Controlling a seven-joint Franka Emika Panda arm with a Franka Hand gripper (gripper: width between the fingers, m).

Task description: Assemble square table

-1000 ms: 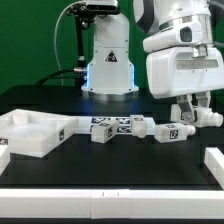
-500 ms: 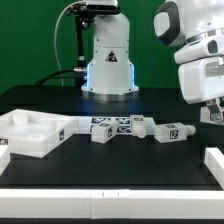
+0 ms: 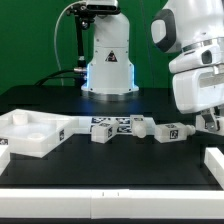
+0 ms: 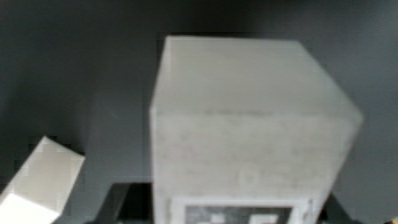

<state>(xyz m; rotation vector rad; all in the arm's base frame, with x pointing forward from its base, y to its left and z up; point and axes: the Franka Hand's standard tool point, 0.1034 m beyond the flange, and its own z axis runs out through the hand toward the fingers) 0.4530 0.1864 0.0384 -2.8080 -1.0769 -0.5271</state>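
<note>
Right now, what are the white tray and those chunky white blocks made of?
The tray top: probably plastic; smooth, even white with crisp moulded walls, little shine. The legs: likely the same plastic; close up, the wrist view shows one with a faintly grainy, matte white face. Their black-and-white tags look like printed stickers, though that is hard to tell.
</note>
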